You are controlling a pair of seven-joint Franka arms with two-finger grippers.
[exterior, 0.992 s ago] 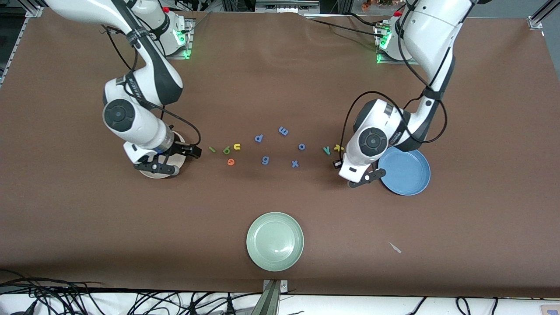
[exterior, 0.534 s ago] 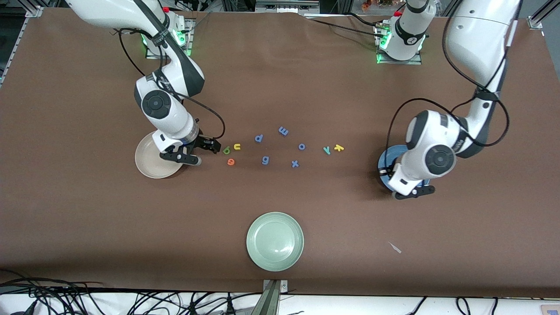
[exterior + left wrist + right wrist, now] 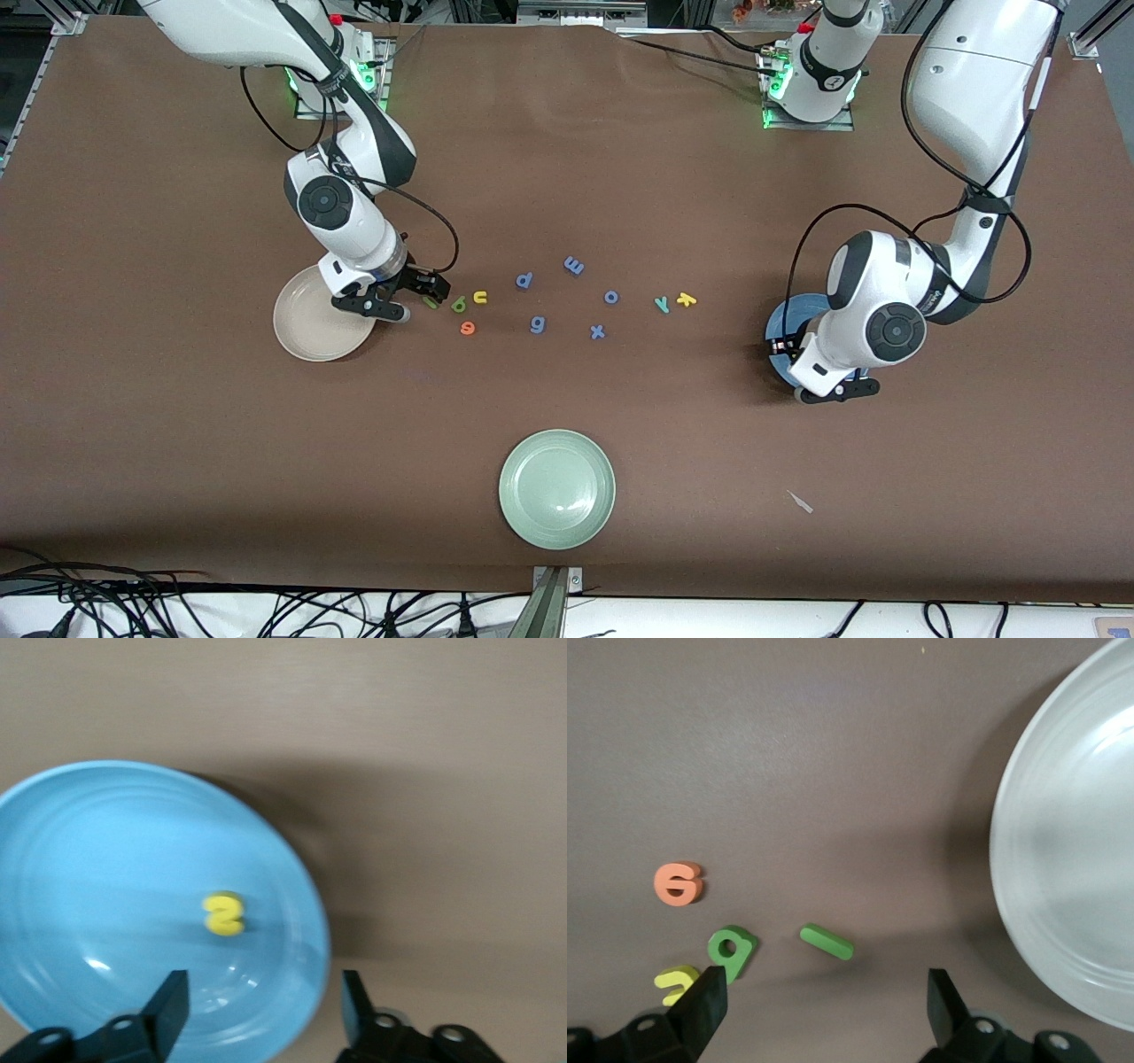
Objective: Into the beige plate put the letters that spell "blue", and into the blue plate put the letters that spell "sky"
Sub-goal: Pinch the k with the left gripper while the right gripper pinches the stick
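A brown mat covers the table (image 3: 567, 177), with cables strung along the edge nearest the front camera. The only writing is the foam letters themselves. The left gripper (image 3: 259, 1005) hangs over the blue plate (image 3: 97, 859) at the left arm's end of the table, fingers spread and empty; a yellow s (image 3: 223, 913) lies in that plate. The teal y (image 3: 662, 305) and yellow k (image 3: 686, 299) lie close together on the mat, between the blue plate and the blue-purple letters o (image 3: 611, 297), x (image 3: 598, 332), g (image 3: 537, 325), p (image 3: 524, 280) and m (image 3: 574, 265). The right gripper (image 3: 824, 1001) is low over the mat beside the beige plate (image 3: 1063, 859), its fingers spread wide and the green l (image 3: 827, 942) lying on the mat between them. Just past it sit the green b (image 3: 732, 950), yellow u (image 3: 677, 981) and orange e (image 3: 678, 882). The beige plate holds no letters. A pale green plate (image 3: 556, 488) sits nearest the front camera.
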